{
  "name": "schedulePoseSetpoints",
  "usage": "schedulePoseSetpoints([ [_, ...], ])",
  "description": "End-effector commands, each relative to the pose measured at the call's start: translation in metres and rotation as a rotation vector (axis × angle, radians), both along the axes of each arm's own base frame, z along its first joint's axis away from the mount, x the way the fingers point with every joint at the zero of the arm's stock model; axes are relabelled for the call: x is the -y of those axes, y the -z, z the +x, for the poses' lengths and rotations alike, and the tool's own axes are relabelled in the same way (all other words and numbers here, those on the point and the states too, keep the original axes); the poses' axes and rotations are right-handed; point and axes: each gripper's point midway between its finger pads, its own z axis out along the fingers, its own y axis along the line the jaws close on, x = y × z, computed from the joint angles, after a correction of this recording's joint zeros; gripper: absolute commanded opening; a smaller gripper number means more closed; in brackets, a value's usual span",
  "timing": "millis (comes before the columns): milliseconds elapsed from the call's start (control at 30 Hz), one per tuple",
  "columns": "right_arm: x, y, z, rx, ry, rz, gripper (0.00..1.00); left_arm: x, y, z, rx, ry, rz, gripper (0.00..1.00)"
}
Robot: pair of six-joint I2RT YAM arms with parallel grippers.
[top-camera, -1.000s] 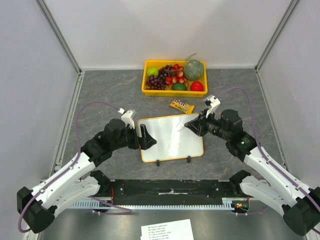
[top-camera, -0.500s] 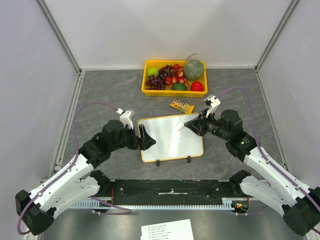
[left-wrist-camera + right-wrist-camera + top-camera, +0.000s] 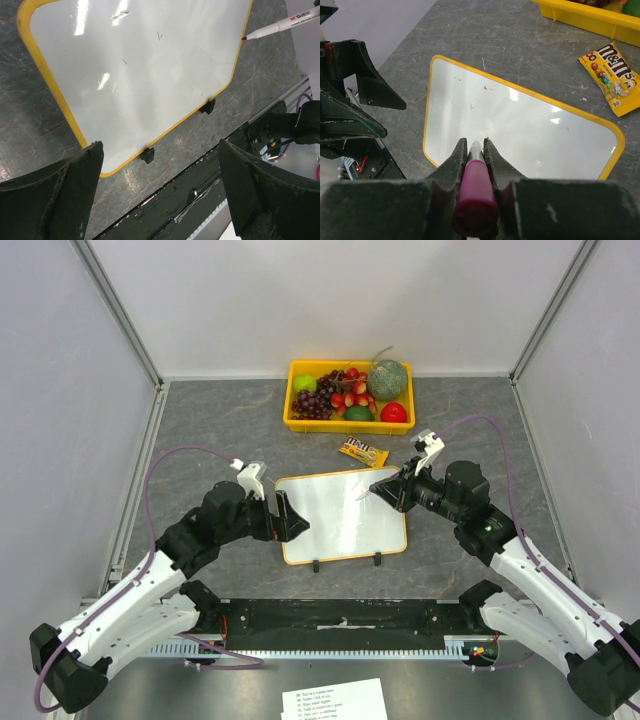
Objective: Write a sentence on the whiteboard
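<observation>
Where the grey stone-look table (image 3: 220, 430) is met by the two arms, a small shiny white whiteboard (image 3: 340, 517) with a thin yellow-orange frame and round corners is laid flat. Two little black clip feet (image 3: 317, 565) are stuck on the whiteboard's near edge. A few tiny dark specks (image 3: 471, 105) are seen on the whiteboard's white face, along with bright spots of light.

At the whiteboard's right side, the right gripper (image 3: 385, 487) is squeezed tight on a white marker (image 3: 474, 172) with a pink-purple back end. The marker is pointed at the whiteboard. In the top view its red tip (image 3: 243, 38) is seen over the whiteboard's right half. Whether the tip is touching the white face cannot be told.

At the whiteboard's left edge, the left gripper (image 3: 288, 515) is spread wide, and nothing is held in it. In the left wrist view, the whiteboard is seen in the gap between the two dark fingers (image 3: 50, 190).

Behind the whiteboard, just off its far edge, a yellow bag of M&M's candy (image 3: 363, 451) is laid on the table. Further behind the whiteboard, a yellow plastic tray (image 3: 300, 425) filled with fruit is set by the back wall. In front of the whiteboard, past the arm bases, a white paper sheet (image 3: 335, 700) with small printed lines is seen.
</observation>
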Motion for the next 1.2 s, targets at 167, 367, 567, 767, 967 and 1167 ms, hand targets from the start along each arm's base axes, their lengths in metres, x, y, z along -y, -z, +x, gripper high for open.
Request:
schedulePoseSetpoints([
  [167,0.000,-0.012,0.002,0.055,0.004,0.021,0.00,-0.019,0.004,0.011,0.004,-0.053,0.023,0.99],
  [367,0.000,-0.011,0.001,0.055,-0.006,0.018,0.00,-0.032,0.015,0.024,-0.045,-0.080,-0.037,0.99],
  [567,0.001,-0.016,0.000,0.068,0.000,0.025,0.00,-0.030,0.023,0.039,-0.072,-0.045,-0.167,0.95],
  [767,-0.001,-0.021,0.000,0.073,-0.007,0.044,0.00,-0.025,0.029,0.055,-0.020,-0.015,-0.265,0.92],
  [967,-0.008,-0.024,0.002,0.074,-0.015,0.102,0.00,-0.019,0.032,0.056,0.059,0.016,-0.336,0.87],
  [1167,-0.026,-0.024,0.003,0.077,-0.044,0.110,0.00,-0.015,0.041,0.054,0.065,0.052,-0.351,0.82],
])
